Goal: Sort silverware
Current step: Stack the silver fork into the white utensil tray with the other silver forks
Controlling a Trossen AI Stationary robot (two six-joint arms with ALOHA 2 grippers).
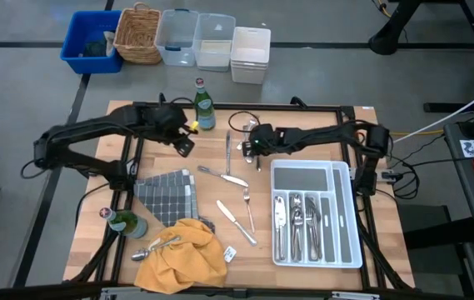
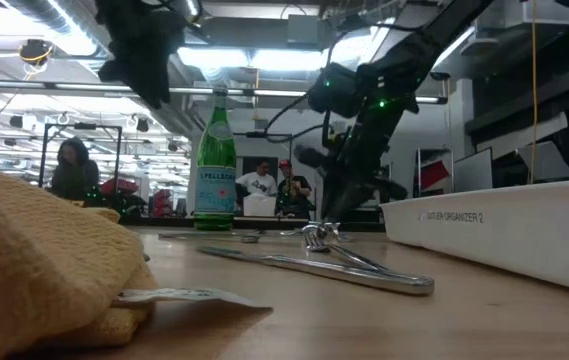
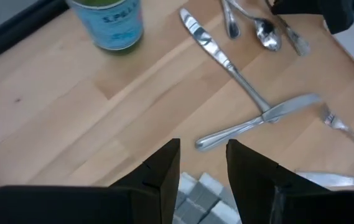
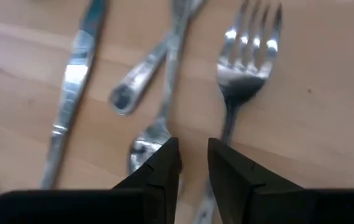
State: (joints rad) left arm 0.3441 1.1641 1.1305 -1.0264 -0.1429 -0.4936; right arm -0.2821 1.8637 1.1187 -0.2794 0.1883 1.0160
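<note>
- Silverware (image 1: 235, 179) is scattered mid-table, left of the white organizer tray (image 1: 346, 250); more pieces are laid lengthwise in the tray's slots.
- In the right wrist view a fork (image 4: 246, 46) is seen with tines pointing away from the fingers, a knife (image 4: 71, 81) nearly parallel beside it.
- Right gripper (image 1: 251, 148) is held low over this cluster, jaws slightly parted, nothing grasped.
- Left gripper (image 1: 185, 143) is raised near the green bottle (image 1: 204, 107), jaws parted, empty.
- A spoon (image 1: 155, 247) lies on the yellow cloth (image 1: 182, 258).

- Grey floor (image 1: 28, 92) surrounds the wooden counter (image 1: 170, 162).
- Blue bin (image 1: 87, 37), wicker basket (image 1: 139, 33) and pale tubs (image 1: 199, 37) stand behind it.
- Long ceiling lights (image 2: 264, 60) glow; seated people (image 2: 269, 185) are visible beyond.
</note>
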